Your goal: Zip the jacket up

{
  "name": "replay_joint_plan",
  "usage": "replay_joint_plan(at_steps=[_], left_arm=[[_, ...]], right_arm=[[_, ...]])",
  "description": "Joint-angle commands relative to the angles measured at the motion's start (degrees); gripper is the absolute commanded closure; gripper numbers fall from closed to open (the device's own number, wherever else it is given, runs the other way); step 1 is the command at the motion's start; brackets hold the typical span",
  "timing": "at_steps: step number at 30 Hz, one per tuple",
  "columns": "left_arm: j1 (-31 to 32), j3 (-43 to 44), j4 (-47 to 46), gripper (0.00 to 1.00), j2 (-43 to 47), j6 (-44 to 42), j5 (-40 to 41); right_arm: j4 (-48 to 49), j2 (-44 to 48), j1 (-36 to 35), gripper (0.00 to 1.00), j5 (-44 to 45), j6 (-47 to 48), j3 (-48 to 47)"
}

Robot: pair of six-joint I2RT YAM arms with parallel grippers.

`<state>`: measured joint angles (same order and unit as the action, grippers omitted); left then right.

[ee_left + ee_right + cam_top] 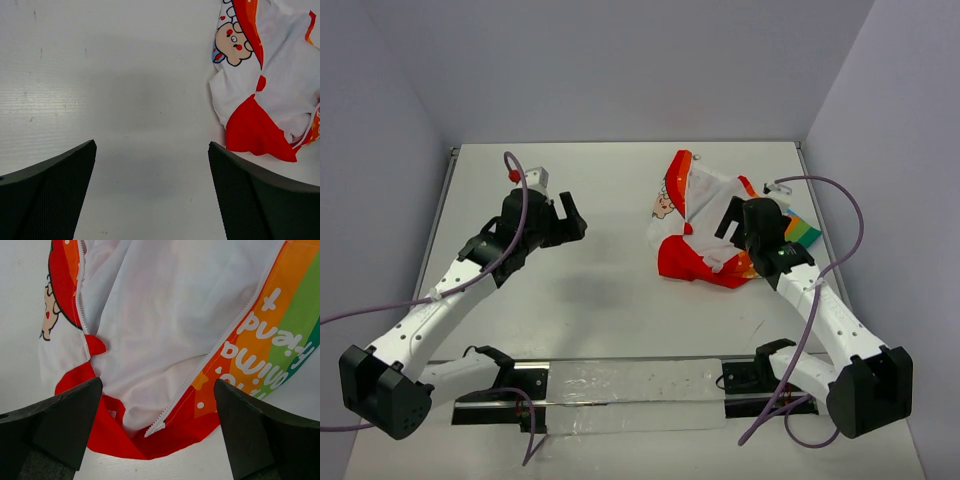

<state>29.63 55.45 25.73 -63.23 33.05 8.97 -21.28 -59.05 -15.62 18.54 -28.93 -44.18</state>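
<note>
Jacket (705,225): unzipped, crumpled, white lining up, on counter (610,310). Left tool (151,150): spread, empty, beside jacket. Right tool (158,385): spread, empty, above zipper (210,357).

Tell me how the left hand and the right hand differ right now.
The left hand is over bare table, with the jacket off to its right; the right hand is directly over the jacket. Between the left hand's fingers only table shows; between the right hand's fingers lie white lining and an unzipped row of zipper teeth. Both are open and hold nothing.
</note>
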Motion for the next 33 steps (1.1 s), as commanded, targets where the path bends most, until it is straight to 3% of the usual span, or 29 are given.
replay_joint_plan(at_steps=[1,14,23,25,26,28,29,33], left_arm=[[0.23,2.86,-2.23,0.01,1.2,0.94,-0.42],[0.18,0.27,-3.55,0.01,1.41,3.37,-3.32],[0.17,-0.6,-2.64,0.01,1.9,3.63,-2.73],[0.17,-0.53,-2.18,0.01,1.88,3.53,-2.3],[0.17,-0.52,-1.87,0.01,1.99,3.46,-2.1],[0.17,-0.31,-0.86,0.01,2.19,3.24,-1.02],[0.17,-0.17,-0.42,0.01,2.4,3.17,-0.24],[-0.79,1.88,3.46,0.01,2.3,2.81,7.62]], right_arm=[[1.47,0.22,-0.56,0.0,-0.4,-1.05,0.56],[3.15,-2.73,-5.44,0.0,-5.6,1.15,0.36],[4.22,-19.93,-14.71,0.01,-7.66,0.26,-3.11],[4.6,-23.68,-16.66,0.14,-7.94,-0.67,-4.19],[4.61,-24.92,-17.55,0.29,-7.94,-1.03,-4.74],[4.89,-25.0,-20.61,0.9,-8.1,-0.83,-5.92],[5.54,-23.85,-22.94,1.0,-8.11,-0.17,-6.44],[8.02,-19.88,-29.87,1.0,-9.98,3.46,-8.82]])
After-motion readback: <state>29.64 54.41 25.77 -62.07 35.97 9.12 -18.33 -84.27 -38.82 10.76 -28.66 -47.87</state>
